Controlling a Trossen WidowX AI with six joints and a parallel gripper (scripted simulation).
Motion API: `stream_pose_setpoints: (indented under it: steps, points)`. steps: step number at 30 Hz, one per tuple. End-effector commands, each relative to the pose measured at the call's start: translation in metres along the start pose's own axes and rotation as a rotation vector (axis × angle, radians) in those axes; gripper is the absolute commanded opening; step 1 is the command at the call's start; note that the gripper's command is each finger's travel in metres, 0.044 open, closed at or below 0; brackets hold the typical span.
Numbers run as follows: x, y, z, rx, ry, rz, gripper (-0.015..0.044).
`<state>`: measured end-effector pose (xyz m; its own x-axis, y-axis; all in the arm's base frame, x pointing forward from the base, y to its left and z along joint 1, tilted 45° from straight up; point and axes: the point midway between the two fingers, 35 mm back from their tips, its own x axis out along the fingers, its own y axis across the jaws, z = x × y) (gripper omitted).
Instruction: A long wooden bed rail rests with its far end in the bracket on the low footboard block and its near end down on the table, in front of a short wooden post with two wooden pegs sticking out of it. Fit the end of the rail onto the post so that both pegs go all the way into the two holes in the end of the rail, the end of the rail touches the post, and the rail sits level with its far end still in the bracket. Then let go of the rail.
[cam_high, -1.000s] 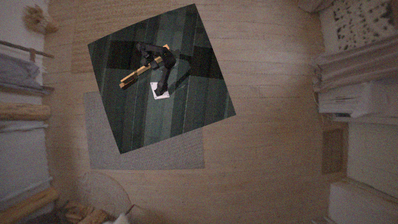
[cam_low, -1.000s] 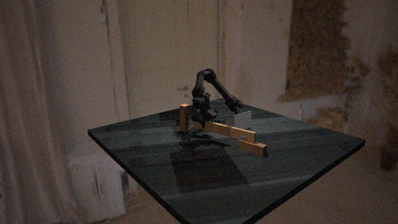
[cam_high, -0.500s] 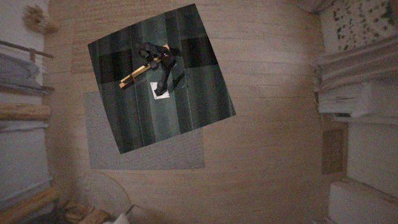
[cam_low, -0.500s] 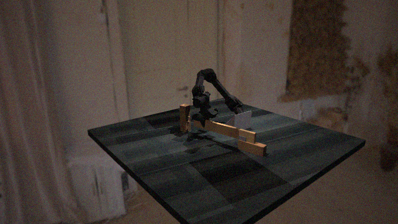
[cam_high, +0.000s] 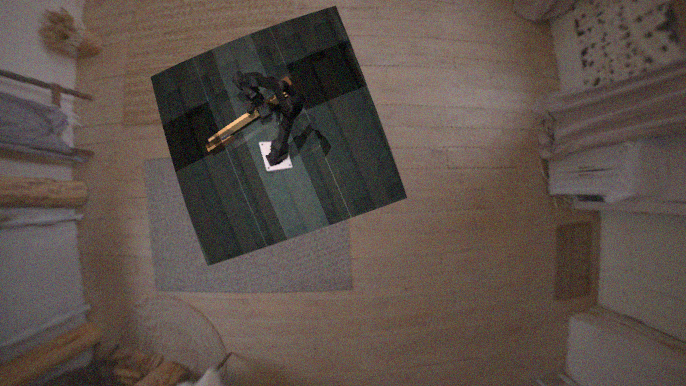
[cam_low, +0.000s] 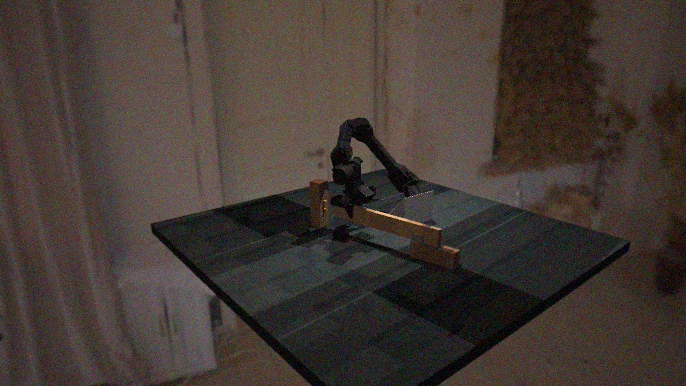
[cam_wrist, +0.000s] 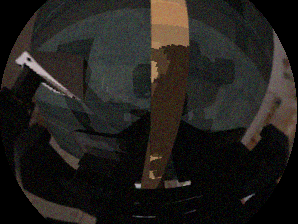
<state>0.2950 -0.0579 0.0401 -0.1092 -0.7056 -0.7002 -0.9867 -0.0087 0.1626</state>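
Note:
The long wooden rail (cam_high: 239, 123) (cam_low: 400, 223) (cam_wrist: 170, 22) looks nearly level in the exterior view, its far end over the low footboard block (cam_low: 434, 254) (cam_high: 214, 147). My gripper (cam_low: 350, 212) is shut on the rail near its post end; in the wrist view the rail runs down between the fingers. The wooden post (cam_low: 316, 202) (cam_high: 286, 80) stands upright just beyond that end, with the pegs (cam_low: 324, 207) faintly showing on its side. A small gap seems to remain between rail and post. The holes in the rail end are hidden.
The arm's white base plate (cam_high: 272, 167) (cam_low: 421, 206) lies on the same side of the rail as the arm's base. The dark, patterned table (cam_high: 320, 190) (cam_low: 500, 235) carries everything. The arm covers part of the rail near the post from above.

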Motion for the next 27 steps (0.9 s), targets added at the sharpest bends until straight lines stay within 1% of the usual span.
stream_pose_setpoints:
  steps: [1, 27]
  points:
    - [-0.0007, -0.0014, 0.0018, 0.000, -0.009, -0.010, 0.0000]
    - [-0.0004, -0.0006, 0.0018, 0.000, -0.009, -0.010, 0.0000]
